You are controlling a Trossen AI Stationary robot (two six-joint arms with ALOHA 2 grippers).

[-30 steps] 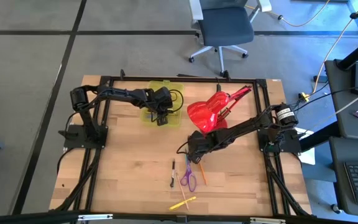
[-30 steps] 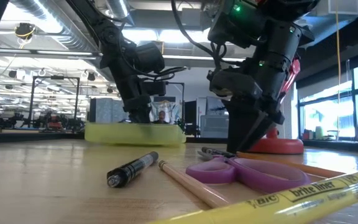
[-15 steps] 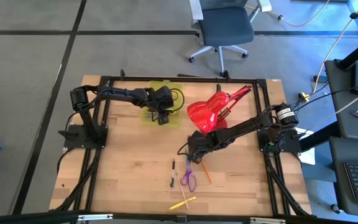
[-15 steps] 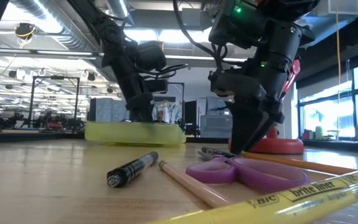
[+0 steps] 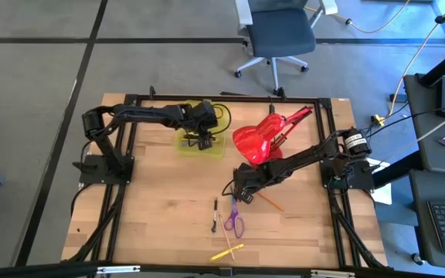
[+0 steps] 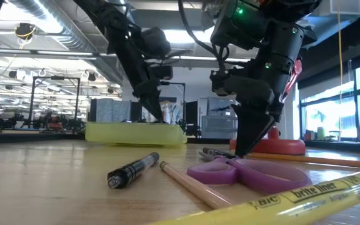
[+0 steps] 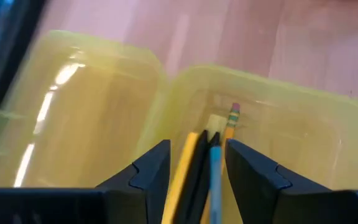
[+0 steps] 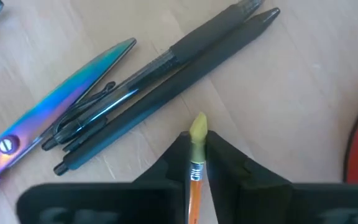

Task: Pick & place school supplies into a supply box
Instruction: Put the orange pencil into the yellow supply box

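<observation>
My left gripper (image 5: 202,140) hangs over the supply box (image 5: 194,147), which lies near the far edge of the table (image 5: 153,216), left of its middle. My fingers (image 7: 149,171) there are parted, not holding anything; between them my wrist view looks down into the box, where a yellow pencil (image 7: 229,127) with a pink eraser lies beside a blue pen (image 7: 214,177) and another yellow stick. To the right of the box, the red desk lamp (image 5: 259,139) stands by the far edge. My right gripper (image 5: 238,194) is low over the middle of the table, just in front of the lamp, and is closed on an orange pencil (image 5: 270,203) near its eraser end, the shaft slanting away toward the right edge. Just beyond my fingertips lie two black pens (image 8: 166,87) side by side and the blades of the purple-handled scissors (image 5: 234,222). Nearer the front edge lie a black marker (image 6: 132,169), a thin pencil (image 6: 189,185) and a yellow highlighter (image 5: 227,252).
</observation>
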